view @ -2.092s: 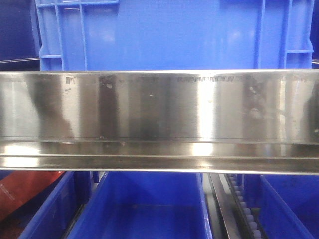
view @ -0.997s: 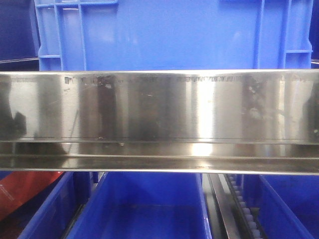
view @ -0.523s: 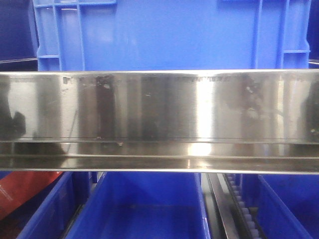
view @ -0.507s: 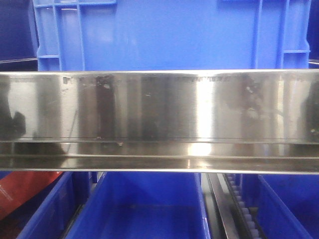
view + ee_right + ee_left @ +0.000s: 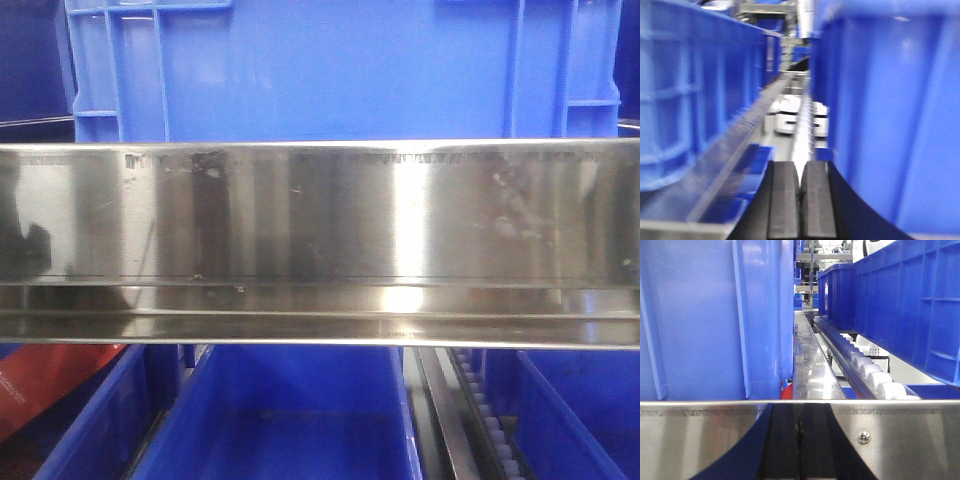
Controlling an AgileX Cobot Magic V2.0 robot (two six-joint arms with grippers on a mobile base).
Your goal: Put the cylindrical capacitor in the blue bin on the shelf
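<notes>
the left gripper [image 5: 800, 432] was level with the shelf [image 5: 900, 440] front rail, its black pads pressed together with nothing between them, aimed down the gap between two blue bins [image 5: 705, 320]. the right gripper [image 5: 801, 200] was likewise fully closed and empty, pointing between bins. the cylindrical capacitor was not visible in any view
</notes>
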